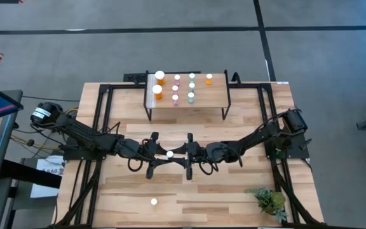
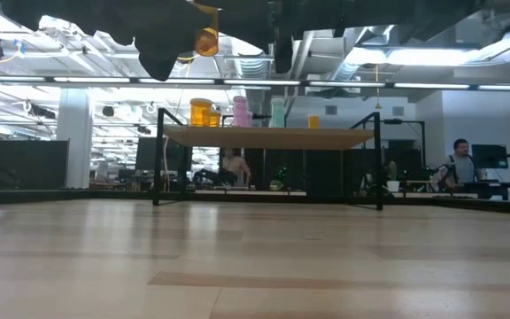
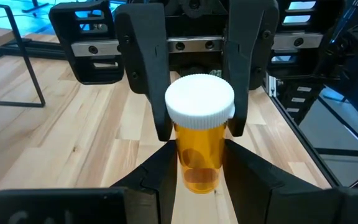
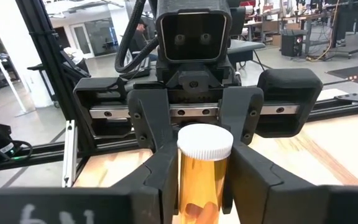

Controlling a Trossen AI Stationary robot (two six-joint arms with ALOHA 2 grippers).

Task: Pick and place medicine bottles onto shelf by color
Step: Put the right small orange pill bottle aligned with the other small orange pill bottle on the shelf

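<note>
An orange medicine bottle [image 1: 169,154] with a white cap hangs upright above the table's middle, between my two grippers, which face each other. My left gripper [image 1: 163,154] reaches in from the table's left and my right gripper [image 1: 175,154] from the right, and both are shut on it. The low view shows the bottle [image 2: 206,42] high above the tabletop. The shelf [image 1: 215,95] stands at the far middle on thin black legs and carries orange, pink and teal bottles in rows. One more white-capped bottle [image 1: 154,202] stands on the table near the front edge. My left gripper pinches the bottle's orange body [image 3: 188,168] below the cap between its two fingers [image 3: 160,180]. It comes nearly level from the table's left. The bottle stands upright, clear of the table. My right gripper pinches the orange body [image 4: 197,186] just under the white cap between its two fingers [image 4: 160,180]. It comes level from the table's right, opposite the left gripper. The bottle stays upright and lifted.
A small green plant [image 1: 271,200] sits at the near right corner. Black frame rails [image 1: 100,127] run along both sides of the table. Beyond the table the low view shows a room with people [image 2: 457,164] at desks.
</note>
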